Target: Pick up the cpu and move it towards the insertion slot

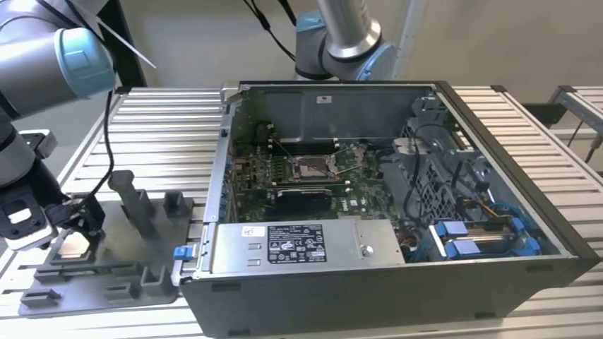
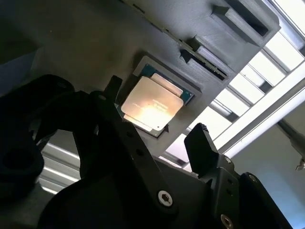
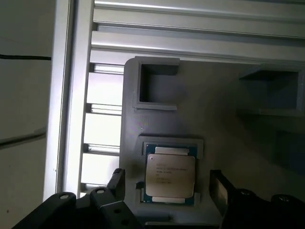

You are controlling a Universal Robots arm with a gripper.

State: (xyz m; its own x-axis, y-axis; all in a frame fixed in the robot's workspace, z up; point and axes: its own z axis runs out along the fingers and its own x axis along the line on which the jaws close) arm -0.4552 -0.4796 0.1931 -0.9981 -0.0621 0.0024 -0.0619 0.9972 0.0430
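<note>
The slatted metal desk [image 1: 160, 120] carried everything, and the biggest thing on it was the open computer case [image 1: 396, 282], lying on its side with its green circuit board [image 1: 363, 201] exposed. From where the exterior view looked, the robot arm [image 1: 42, 63] came in at about ten o'clock and reached down to the grey tray [image 1: 123, 282], which sat at roughly eight o'clock from the case, just beside its corner. The end effector [image 1: 52, 226] hung low over the tray's outer end. In both wrist views its two dark fingers [image 3: 116, 180] stood apart, one on each side of the cpu [image 3: 170, 175], with a gap showing on both sides, so it was open and gripped nothing. The cpu [image 2: 152, 102] lay flat in its square pocket in the tray, pale top upward. The insertion slot [image 1: 314, 167], with its shiny frame, sat in the board well apart from it, at about two o'clock from the cpu [image 1: 73, 244].
</note>
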